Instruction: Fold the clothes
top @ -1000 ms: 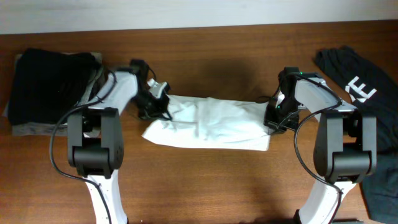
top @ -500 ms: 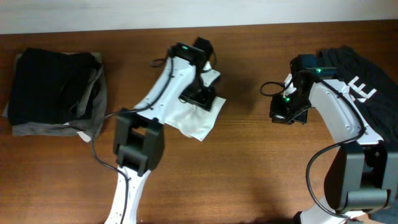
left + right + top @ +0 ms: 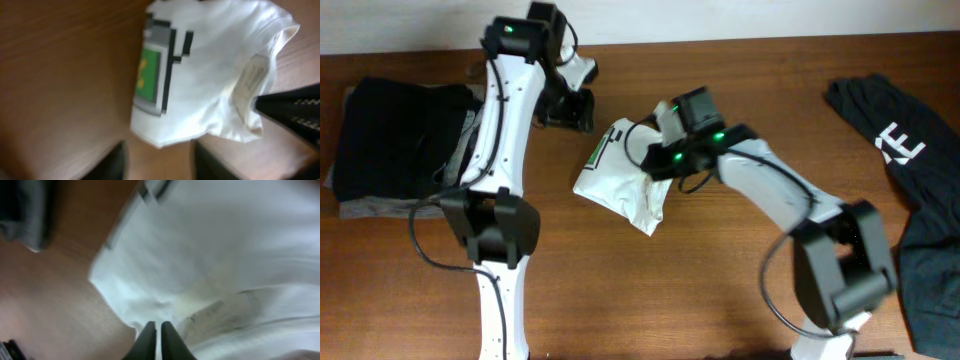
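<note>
White T-shirt [image 3: 618,185] bunched on wooden table [image 3: 720,290], left claw [image 3: 161,156] spread

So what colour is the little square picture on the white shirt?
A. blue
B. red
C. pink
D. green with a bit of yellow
D: in the left wrist view, the logo on the white T-shirt is a green patch with yellow marks, framed in grey and black.
</note>
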{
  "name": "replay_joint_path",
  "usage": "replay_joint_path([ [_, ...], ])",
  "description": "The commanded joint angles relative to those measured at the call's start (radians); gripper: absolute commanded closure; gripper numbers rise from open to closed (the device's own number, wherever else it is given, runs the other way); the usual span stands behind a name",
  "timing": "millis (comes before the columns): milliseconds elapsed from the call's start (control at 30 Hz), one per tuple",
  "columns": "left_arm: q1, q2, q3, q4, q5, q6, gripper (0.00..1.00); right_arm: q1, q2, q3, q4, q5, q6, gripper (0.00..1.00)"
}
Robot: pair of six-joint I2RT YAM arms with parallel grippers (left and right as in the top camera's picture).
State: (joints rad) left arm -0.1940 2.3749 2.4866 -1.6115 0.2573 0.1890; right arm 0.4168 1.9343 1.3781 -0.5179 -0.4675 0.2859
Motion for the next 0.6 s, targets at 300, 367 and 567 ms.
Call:
replay_joint_path([
  [300, 0.062, -0.018, -0.626, 0.248, 0.002, 0.003, 0.76, -0.06, 0.118, 0.003, -0.3, 0.169, 0.209, 0.96],
  [367, 0.078, -0.097, -0.466, 0.158, 0.009, 0.007, 0.72, -0.138, 0.036, 0.013, -0.36, 0.07, 0.114, 0.96],
  [567, 0.012, -0.134, -0.398, 0.596, 0.286, 0.053, 0.55, -0.212, -0.122, 0.023, -0.002, -0.101, 0.142, 0.96],
])
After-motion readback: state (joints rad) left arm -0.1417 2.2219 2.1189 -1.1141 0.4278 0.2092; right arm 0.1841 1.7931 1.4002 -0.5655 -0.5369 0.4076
